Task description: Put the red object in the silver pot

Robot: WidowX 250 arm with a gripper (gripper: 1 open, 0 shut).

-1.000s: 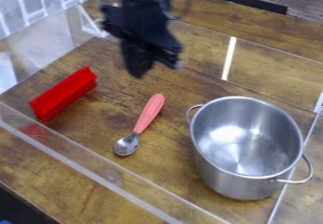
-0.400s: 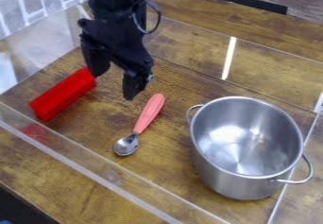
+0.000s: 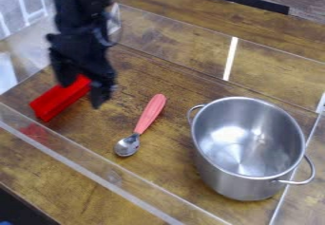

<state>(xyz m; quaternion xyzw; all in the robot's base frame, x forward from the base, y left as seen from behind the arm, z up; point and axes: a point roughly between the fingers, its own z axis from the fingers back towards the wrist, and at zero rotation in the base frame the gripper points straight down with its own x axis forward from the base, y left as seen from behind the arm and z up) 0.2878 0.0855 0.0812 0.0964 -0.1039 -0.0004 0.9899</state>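
Now the end effector (image 3: 80,89) hangs with its jaws spread wide, pointing steeply down, empty, straddling the upper end of the red object (image 3: 57,99), which lies flat on the wooden worktop (image 3: 191,53). Whether a finger touches the block is unclear. To the end effector's right lies a spoon (image 3: 141,124) with a pinkish handle, and farther right, well apart, stands the silver pot (image 3: 249,145), upright and empty.
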